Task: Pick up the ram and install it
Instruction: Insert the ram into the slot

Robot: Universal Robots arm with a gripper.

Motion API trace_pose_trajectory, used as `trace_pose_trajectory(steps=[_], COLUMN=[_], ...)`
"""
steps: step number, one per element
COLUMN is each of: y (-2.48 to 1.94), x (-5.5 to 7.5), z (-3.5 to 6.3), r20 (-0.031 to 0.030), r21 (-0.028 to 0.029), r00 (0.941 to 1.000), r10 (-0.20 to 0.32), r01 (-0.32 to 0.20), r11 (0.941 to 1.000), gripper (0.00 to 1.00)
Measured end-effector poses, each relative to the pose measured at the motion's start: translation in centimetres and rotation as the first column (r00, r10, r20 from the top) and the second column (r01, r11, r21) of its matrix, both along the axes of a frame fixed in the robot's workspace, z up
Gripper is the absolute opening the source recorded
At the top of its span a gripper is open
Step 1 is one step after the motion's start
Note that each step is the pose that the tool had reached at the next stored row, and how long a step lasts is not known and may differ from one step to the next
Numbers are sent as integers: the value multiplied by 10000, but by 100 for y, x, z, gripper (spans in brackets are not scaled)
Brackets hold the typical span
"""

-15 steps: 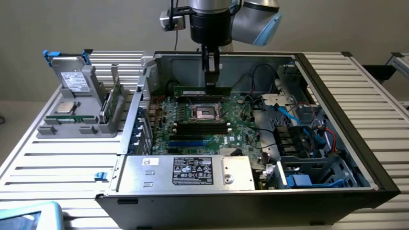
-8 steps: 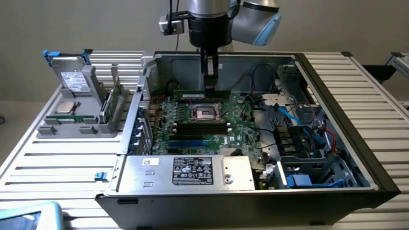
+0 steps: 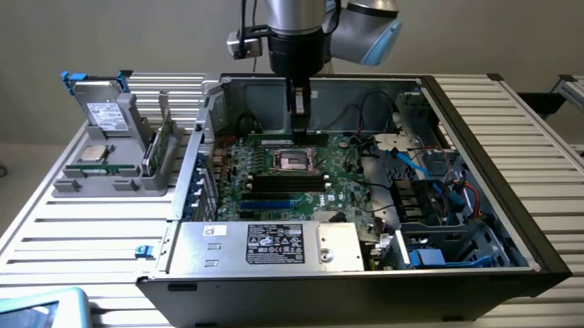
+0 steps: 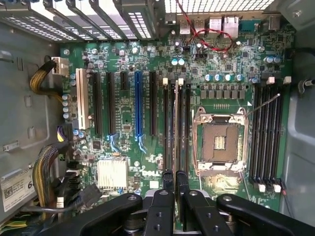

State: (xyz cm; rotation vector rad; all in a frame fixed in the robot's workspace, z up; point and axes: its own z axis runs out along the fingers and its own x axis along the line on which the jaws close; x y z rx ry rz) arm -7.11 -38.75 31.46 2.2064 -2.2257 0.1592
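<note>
Now the gripper (image 3: 299, 130) stands inside the open computer case (image 3: 493, 157), jaws clamped on the ram (image 3: 290, 139).
At the exterior view's left, a grey parts rack (image 3: 109, 181) sits on the slatted table (image 3: 55, 239), just beside the case wall. Mid-frame, the ram lies lengthwise under the gripper, between the case's far wall and the processor socket (image 3: 297, 160). The wrist view shows it edge-on between the fingertips (image 4: 167, 179), over the black slots (image 4: 184, 128); whether it touches one I cannot tell. Rightward, cables (image 3: 429, 181) crowd the case, apart from the gripper.
</note>
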Motion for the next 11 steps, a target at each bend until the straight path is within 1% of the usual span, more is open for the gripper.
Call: trace_pose_trajectory(steps=[5, 8, 11], y=[1, 26, 29], x=[4, 4, 11], z=[-91, -146, -193], r20=[0, -3, -19], r21=[0, -8, -17], r00=[10000, 10000, 10000], r10=[1, 0, 3], r01=[-1, 0, -3], r11=[10000, 10000, 10000], gripper=[14, 14, 14])
